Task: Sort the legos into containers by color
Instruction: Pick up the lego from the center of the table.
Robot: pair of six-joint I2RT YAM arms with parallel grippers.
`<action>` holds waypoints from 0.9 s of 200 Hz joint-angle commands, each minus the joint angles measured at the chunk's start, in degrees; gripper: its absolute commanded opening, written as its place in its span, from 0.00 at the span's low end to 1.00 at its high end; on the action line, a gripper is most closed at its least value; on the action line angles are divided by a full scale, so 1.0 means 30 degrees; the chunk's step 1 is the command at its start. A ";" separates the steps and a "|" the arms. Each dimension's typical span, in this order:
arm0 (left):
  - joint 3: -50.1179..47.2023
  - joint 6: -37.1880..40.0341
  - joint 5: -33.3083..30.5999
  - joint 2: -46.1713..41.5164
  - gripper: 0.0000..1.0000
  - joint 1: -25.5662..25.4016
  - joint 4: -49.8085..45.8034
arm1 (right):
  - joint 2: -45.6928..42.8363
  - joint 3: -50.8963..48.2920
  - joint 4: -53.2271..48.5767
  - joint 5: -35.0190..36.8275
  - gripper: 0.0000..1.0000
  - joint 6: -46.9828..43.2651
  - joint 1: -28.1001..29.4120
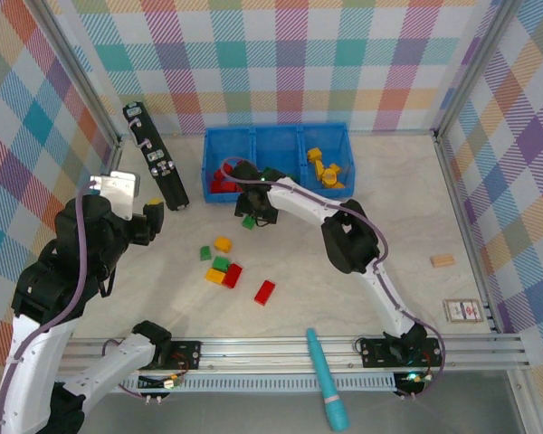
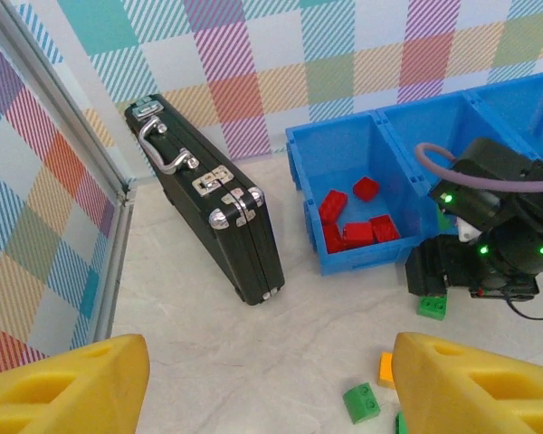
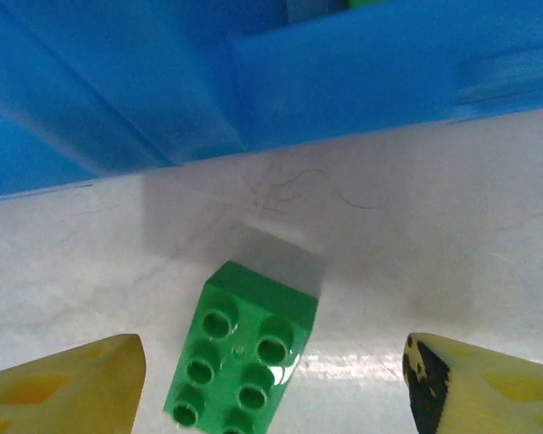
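Nearest me, a teal tool [image 1: 327, 380] is lying across the rail [image 1: 253, 348] at the table's near edge. Past it, six loose bricks [image 1: 220, 263] are sitting mid-table in a cluster: two red, two green, one yellow and one orange.

I am holding the left gripper [image 2: 271, 357] out to the left of them, above the table. Its fingers are standing wide apart with nothing between them.

Farther on, the right gripper [image 3: 271, 353] is hanging low over a green brick [image 3: 242, 353]. That brick is lying studs-up on the table, just in front of the near wall of the tray [image 1: 276, 133]. The fingers are standing spread on either side of it, with bare table showing on both sides, so they are gripping nothing.

The tray is sitting at the far middle. Red bricks [image 2: 357, 231] are lying in its left compartment, a bit of green is showing in the middle one, and yellow bricks [image 1: 326, 170] are lying in the right. A black case [image 2: 208, 212] is standing on edge just left of the tray.
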 commanded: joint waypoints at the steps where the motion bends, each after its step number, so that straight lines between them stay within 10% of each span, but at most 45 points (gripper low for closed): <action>1: -0.0036 0.0324 -0.0552 -0.0158 0.71 -0.0217 -0.0228 | 0.0888 0.1567 -0.1065 0.0474 0.74 0.0091 0.0295; 180: 0.0067 0.0121 -0.0578 0.0119 0.71 -0.0222 -0.0667 | 0.0166 -0.1276 -0.2899 0.2024 0.32 -0.2357 0.0630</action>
